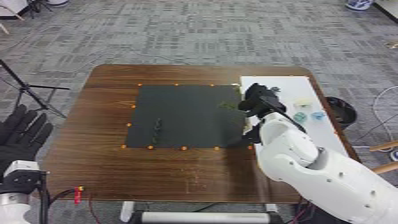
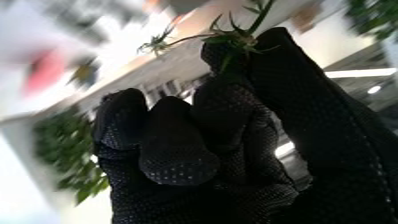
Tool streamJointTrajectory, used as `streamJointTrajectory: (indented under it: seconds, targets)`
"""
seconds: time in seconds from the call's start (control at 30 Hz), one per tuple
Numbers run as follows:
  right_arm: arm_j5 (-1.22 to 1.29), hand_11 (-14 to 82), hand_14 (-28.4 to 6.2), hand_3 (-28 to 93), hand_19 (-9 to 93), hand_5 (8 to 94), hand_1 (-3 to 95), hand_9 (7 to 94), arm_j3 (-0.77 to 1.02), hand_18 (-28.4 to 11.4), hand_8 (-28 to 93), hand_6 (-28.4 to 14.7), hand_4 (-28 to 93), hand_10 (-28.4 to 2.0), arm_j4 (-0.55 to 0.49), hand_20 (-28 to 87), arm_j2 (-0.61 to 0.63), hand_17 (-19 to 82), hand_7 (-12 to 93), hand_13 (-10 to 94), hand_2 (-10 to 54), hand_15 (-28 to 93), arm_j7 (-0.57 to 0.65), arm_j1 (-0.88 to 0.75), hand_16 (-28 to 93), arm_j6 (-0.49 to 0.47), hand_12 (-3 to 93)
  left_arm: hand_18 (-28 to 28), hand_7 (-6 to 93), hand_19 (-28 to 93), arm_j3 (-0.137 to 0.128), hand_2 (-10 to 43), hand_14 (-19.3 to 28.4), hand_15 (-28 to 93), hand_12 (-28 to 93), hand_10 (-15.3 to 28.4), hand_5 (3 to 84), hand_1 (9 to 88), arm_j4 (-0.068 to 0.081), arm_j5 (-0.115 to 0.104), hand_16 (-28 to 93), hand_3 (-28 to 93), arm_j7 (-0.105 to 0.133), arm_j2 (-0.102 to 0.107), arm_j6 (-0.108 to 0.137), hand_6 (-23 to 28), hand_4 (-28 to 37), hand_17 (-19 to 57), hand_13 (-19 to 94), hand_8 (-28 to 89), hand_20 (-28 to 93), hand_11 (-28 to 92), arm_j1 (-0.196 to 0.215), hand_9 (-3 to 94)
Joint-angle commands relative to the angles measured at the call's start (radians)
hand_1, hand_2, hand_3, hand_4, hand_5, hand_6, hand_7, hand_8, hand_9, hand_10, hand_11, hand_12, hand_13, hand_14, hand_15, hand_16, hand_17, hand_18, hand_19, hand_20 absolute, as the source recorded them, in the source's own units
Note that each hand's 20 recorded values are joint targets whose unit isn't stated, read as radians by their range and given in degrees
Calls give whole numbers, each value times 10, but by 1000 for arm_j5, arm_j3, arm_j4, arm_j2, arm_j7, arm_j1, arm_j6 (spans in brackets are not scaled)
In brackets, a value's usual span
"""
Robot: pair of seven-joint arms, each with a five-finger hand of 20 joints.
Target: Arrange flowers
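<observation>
In the head view my right hand (image 1: 259,102) is over the border between the black mat (image 1: 182,112) and the white board (image 1: 324,131). The right wrist view shows that hand (image 2: 240,115) with its fingers curled and a green flower stem (image 2: 259,19) pinched between thumb and finger. In the head view a bit of green (image 1: 228,105) juts from the hand over the mat. A thin green stem (image 1: 157,131) lies on the mat's left part. Pale and bluish flowers (image 1: 300,116) lie on the board. My left hand (image 1: 19,131) is open, off the table's left edge.
Small orange markers (image 1: 184,148) line the mat's edges. A black bin (image 1: 340,111) stands beyond the table's right edge, and a tripod (image 1: 28,86) beyond its left edge. The brown table (image 1: 115,177) extends in front of the mat.
</observation>
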Motion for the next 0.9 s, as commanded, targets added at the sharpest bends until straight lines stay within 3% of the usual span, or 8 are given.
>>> streamJointTrajectory:
  seconds: [0.03, 0.2, 0.27, 0.33, 0.4, 0.5, 0.83, 0.9]
  targets:
    - [7, 545, -89, 679, 880, 658, 495, 818, -203, -247, 171, -22, -147, -110, 59, 320, -169, 464, 572, 800, -68, 731, 15, 215, 496, -71, 472, 161, 89, 354, -2, 151, 161, 282, 107, 169, 418, 284, -3, -13, -24, 735, 6, 18, 19, 106, -283, -68, 248, -73, 107, 211, 2, 328]
    - [-13, 544, -89, 680, 881, 659, 495, 818, -266, -248, 170, -22, -147, -111, 136, 317, -247, 462, 569, 800, -70, 730, 61, 238, 496, -45, 471, 162, 90, 355, -2, 151, 161, 288, 106, 170, 420, 284, -2, -13, -25, 734, 2, 28, 22, 106, -283, -69, 249, -74, 107, 211, 2, 329]
    - [4, 544, -91, 679, 882, 659, 496, 818, -277, -249, 170, -22, -148, -111, 172, 316, -282, 461, 569, 800, -69, 730, 96, 237, 496, 5, 471, 162, 90, 356, 11, 151, 161, 288, 106, 170, 420, 284, 3, -20, -26, 734, 12, 34, 34, 106, -283, -69, 249, -74, 107, 212, -10, 329]
    - [-10, 545, -92, 677, 882, 659, 498, 818, -282, -250, 170, -22, -151, -112, 201, 316, -305, 462, 568, 800, -69, 731, 110, 226, 496, 13, 471, 162, 90, 356, 18, 151, 161, 290, 106, 170, 420, 284, 5, -29, -27, 734, 10, 36, 30, 107, -283, -69, 249, -74, 107, 213, -13, 330]
    - [-16, 545, -92, 678, 883, 660, 498, 818, -286, -251, 169, -23, -152, -112, 215, 315, -321, 462, 567, 800, -69, 731, 119, 218, 496, 30, 471, 162, 91, 357, 22, 151, 162, 292, 107, 170, 421, 283, 7, -22, -27, 734, 4, 39, 28, 108, -283, -70, 250, -74, 107, 214, -18, 331]
    - [-39, 540, -96, 681, 883, 661, 494, 817, -271, -253, 169, -24, -149, -117, 222, 313, -341, 457, 566, 798, -69, 730, 122, 179, 495, 30, 467, 162, 92, 357, 28, 152, 162, 293, 106, 170, 423, 284, 5, -27, -28, 732, 5, 40, 54, 108, -283, -70, 250, -74, 107, 215, -23, 331]
    - [-42, 526, -102, 667, 884, 660, 478, 813, -257, -260, 161, -29, -139, -127, 204, 303, -360, 447, 538, 790, -90, 729, 135, 123, 489, -8, 449, 162, 97, 360, 30, 155, 163, 302, 105, 172, 427, 282, 8, -31, -31, 732, 4, 42, 59, 109, -283, -69, 252, -76, 109, 220, -25, 333]
    - [-44, 518, -102, 656, 887, 675, 465, 813, -255, -261, 162, -43, -140, -129, 187, 297, -352, 444, 450, 790, -94, 725, 123, 113, 489, -27, 436, 161, 97, 360, 35, 156, 163, 303, 105, 172, 428, 282, 7, -35, -32, 732, 9, 41, 67, 110, -283, -68, 252, -77, 109, 221, -28, 334]
